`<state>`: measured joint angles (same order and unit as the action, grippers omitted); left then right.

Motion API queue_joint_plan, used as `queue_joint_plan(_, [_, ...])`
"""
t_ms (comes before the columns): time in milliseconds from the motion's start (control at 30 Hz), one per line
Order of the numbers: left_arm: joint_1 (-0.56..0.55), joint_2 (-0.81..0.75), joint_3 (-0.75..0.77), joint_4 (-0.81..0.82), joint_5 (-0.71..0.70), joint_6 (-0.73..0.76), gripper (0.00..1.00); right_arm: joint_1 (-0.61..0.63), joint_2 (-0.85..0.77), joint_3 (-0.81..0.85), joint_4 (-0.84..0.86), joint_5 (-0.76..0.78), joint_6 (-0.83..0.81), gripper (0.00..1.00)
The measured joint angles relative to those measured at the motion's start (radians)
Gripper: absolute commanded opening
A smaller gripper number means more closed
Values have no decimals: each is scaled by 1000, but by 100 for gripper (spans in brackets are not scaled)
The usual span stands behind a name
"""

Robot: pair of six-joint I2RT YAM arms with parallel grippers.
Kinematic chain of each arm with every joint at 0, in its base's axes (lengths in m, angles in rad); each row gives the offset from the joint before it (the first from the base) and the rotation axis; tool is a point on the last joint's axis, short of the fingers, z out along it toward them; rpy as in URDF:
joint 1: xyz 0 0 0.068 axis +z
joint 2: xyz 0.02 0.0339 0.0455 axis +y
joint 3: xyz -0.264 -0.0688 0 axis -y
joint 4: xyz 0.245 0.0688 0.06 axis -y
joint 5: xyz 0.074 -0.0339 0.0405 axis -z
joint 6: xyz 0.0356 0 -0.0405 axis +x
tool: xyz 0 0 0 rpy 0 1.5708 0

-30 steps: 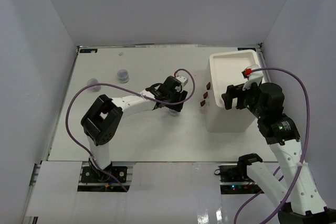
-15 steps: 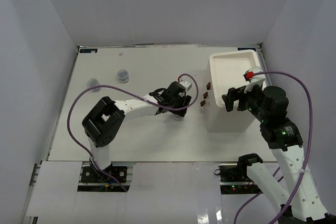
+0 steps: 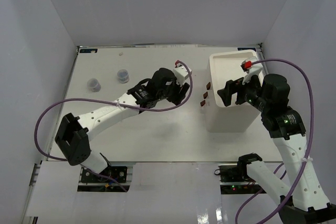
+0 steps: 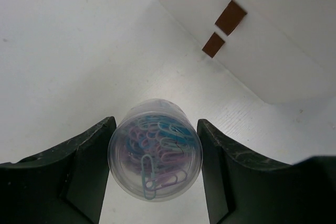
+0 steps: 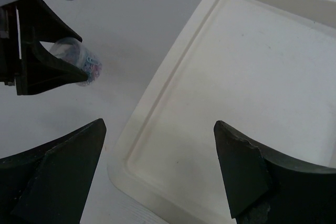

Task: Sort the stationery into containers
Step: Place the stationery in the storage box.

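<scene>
A small clear jar [image 4: 155,150] full of blue and purple paper clips sits between my left gripper's [image 4: 155,182] two dark fingers, which press on both its sides and hold it above the table. In the top view the left gripper [image 3: 180,94] hides this jar, just left of the white organiser [image 3: 231,69]. The right wrist view shows the held jar [image 5: 85,67] left of the organiser's tray top [image 5: 247,77]. My right gripper [image 5: 160,166] hangs open over the tray's near-left corner, holding nothing. Two more jars [image 3: 122,75] [image 3: 93,84] stand at the far left.
Three brown drawer handles [image 3: 205,95] face the left arm from the organiser's front [image 4: 273,51]. White walls enclose the table on three sides. Purple cables loop from both arms.
The left arm has risen and stretched out with the jar, lifting it off the table beside the organiser. The right gripper has shifted slightly left over the tray.
</scene>
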<state>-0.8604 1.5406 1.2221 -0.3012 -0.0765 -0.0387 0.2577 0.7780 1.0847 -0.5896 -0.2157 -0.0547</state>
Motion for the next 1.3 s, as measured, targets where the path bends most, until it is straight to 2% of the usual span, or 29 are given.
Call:
queue_joint_plan(233, [0, 2, 283, -112, 72, 132, 60, 0, 7, 35, -11, 21, 37, 90])
queue_joint_plan(533, [0, 202, 643, -125, 243, 170, 60, 0, -113, 3, -20, 167, 82, 90])
queue_joint_plan(1000, [-9, 396, 784, -32, 402, 169, 62, 0, -164, -101, -23, 253, 109, 90])
queue_joint_plan(1300, [-19, 454, 824, 10, 439, 169, 70, 0, -181, -108, -22, 267, 109, 90])
